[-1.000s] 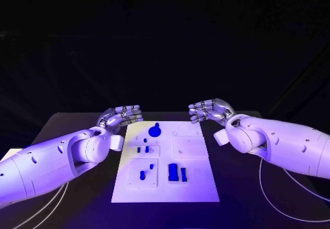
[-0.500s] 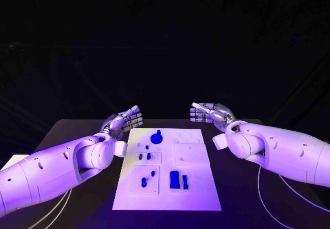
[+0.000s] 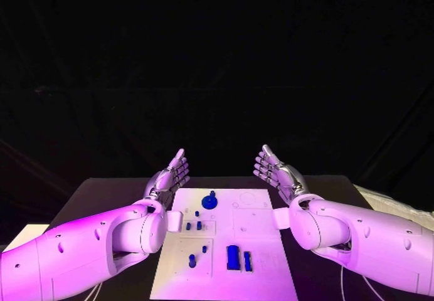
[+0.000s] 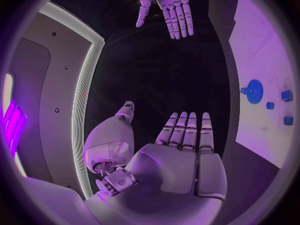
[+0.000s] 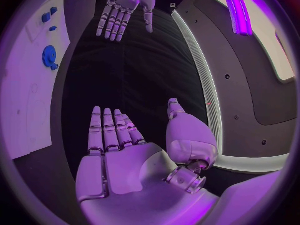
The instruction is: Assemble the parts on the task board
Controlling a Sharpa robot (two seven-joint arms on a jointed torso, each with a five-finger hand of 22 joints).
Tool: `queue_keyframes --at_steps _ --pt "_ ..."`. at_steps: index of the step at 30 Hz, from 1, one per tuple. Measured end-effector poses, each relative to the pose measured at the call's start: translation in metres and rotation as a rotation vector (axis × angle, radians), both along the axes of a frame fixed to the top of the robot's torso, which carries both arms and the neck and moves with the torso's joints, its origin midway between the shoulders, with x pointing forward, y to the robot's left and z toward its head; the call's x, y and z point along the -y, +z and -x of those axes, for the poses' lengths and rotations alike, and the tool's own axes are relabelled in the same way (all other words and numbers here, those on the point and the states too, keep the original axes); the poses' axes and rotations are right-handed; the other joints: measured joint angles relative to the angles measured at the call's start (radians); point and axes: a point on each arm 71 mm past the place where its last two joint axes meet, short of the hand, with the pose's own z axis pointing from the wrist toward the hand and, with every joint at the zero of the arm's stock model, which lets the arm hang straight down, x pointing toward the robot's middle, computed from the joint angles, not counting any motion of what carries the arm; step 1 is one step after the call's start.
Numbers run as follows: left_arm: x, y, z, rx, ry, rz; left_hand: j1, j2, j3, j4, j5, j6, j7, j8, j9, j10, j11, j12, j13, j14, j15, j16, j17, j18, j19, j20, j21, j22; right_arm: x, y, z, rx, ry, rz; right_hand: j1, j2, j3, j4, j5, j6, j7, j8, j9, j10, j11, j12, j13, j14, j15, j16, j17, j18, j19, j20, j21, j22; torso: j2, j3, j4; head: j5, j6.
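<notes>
The white task board (image 3: 258, 251) lies in the middle of the black table. A blue round gear-like part (image 3: 210, 202) stands near its far end, small blue pieces (image 3: 192, 225) lie mid-left, and two taller blue blocks (image 3: 233, 258) stand near the front. My left hand (image 3: 172, 172) is raised above the board's far left corner, fingers straight and together, holding nothing. My right hand (image 3: 276, 172) is raised above the far right corner, flat in the same way. In the left wrist view my left hand (image 4: 181, 150) faces my right hand (image 4: 167, 7), with the board (image 4: 259, 55) to one side.
The black table (image 3: 108, 194) runs out past both long sides of the board. My two white forearms (image 3: 100, 248) flank the board at the front. Thin cables (image 3: 352, 282) lie on the table beside the right arm.
Both hands have lifted from the board's far edge and their curled fingers have straightened out flat. The camera has tilted, so the board sits lower in the picture.
</notes>
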Motion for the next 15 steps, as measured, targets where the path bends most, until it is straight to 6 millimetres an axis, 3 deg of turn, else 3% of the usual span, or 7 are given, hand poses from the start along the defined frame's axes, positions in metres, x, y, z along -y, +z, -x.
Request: queue_keyframes --at_steps 2,3,4,6,9,15 --pt "0.0001 0.0009 0.0020 0.010 0.020 -0.016 -0.045 0.001 -0.013 -0.001 -0.003 -0.032 -0.011 0.000 -0.001 -0.034 -0.006 0.000 -0.001 -0.032 -0.004 -0.003 -0.003 -0.025 -0.027 -0.021 0.000 -0.013 -0.0007 0.0002 0.0024 0.002 -0.026 -0.002 -0.048 0.000 -0.006 0.002 -0.004 -0.035 -0.010 0.000 -0.002 -0.039 -0.001 0.000 -0.001 -0.040 -0.001 0.000 -0.008 -0.015 -0.038 -0.011 -0.026 -0.001 -0.001 0.0008 -0.0006 0.000 0.001" --pt "0.0001 0.0014 0.0028 0.015 0.030 -0.023 -0.064 0.001 -0.018 -0.001 -0.003 -0.046 -0.015 0.000 -0.001 -0.048 -0.009 0.000 -0.001 -0.046 -0.005 -0.003 -0.004 -0.025 -0.038 -0.032 0.000 -0.018 -0.0007 0.0002 0.0034 0.002 -0.038 -0.002 -0.066 0.000 -0.009 0.000 -0.008 -0.047 -0.013 0.000 -0.002 -0.053 -0.002 0.000 -0.001 -0.055 -0.001 0.000 -0.011 -0.016 -0.051 -0.014 -0.034 -0.001 -0.001 0.0008 -0.0007 0.000 0.001" --pt "-0.0001 0.0019 0.0036 0.021 0.040 -0.031 -0.081 0.001 -0.023 0.000 -0.003 -0.058 -0.018 0.000 -0.001 -0.061 -0.010 0.000 -0.001 -0.058 -0.005 -0.003 -0.004 -0.033 -0.048 -0.042 0.000 -0.023 -0.0006 0.0001 0.0043 0.003 -0.053 -0.002 -0.085 0.000 -0.009 -0.001 -0.008 -0.060 -0.016 0.000 -0.003 -0.069 -0.002 0.000 -0.001 -0.071 0.000 0.000 -0.013 -0.030 -0.066 -0.017 -0.042 -0.001 -0.001 0.0008 -0.0007 0.000 0.001" --pt "-0.0006 0.0026 0.0041 0.029 0.055 -0.043 -0.115 0.001 -0.029 -0.001 -0.003 -0.082 -0.023 0.000 -0.001 -0.087 -0.013 0.000 -0.001 -0.082 -0.008 -0.008 -0.004 -0.048 -0.067 -0.060 -0.004 -0.032 -0.0001 0.0002 0.0050 0.004 -0.071 -0.001 -0.118 0.000 -0.012 0.002 -0.008 -0.084 -0.020 0.000 -0.004 -0.096 -0.004 0.000 -0.002 -0.100 -0.001 0.000 -0.016 -0.032 -0.093 -0.022 -0.054 -0.001 -0.001 0.0013 -0.0008 0.000 0.001" --pt "-0.0018 0.0034 0.0041 0.039 0.072 -0.055 -0.159 0.002 -0.042 -0.001 -0.003 -0.115 -0.028 0.000 -0.001 -0.120 -0.016 0.000 -0.001 -0.113 -0.010 -0.008 -0.006 -0.048 -0.095 -0.074 -0.004 -0.045 0.0016 0.0005 0.0049 0.007 -0.094 0.002 -0.163 0.000 -0.015 -0.001 -0.014 -0.115 -0.025 -0.002 -0.004 -0.133 -0.005 0.000 -0.002 -0.137 -0.002 0.000 -0.020 -0.047 -0.127 -0.027 -0.065 -0.001 -0.001 0.0014 -0.0010 0.000 0.001" --pt "-0.0030 0.0042 0.0040 0.051 0.088 -0.070 -0.236 0.002 -0.101 -0.001 -0.003 -0.169 -0.033 0.000 -0.001 -0.179 -0.018 0.000 -0.002 -0.168 -0.011 -0.008 -0.006 -0.064 -0.143 -0.089 -0.004 -0.102 0.0034 0.0007 0.0049 0.009 -0.118 0.004 -0.238 -0.001 -0.018 0.001 -0.014 -0.169 -0.030 -0.004 -0.005 -0.195 -0.006 0.000 -0.003 -0.201 -0.002 0.000 -0.022 -0.047 -0.186 -0.031 -0.072 -0.001 -0.001 0.0017 -0.0010 0.000 0.001"
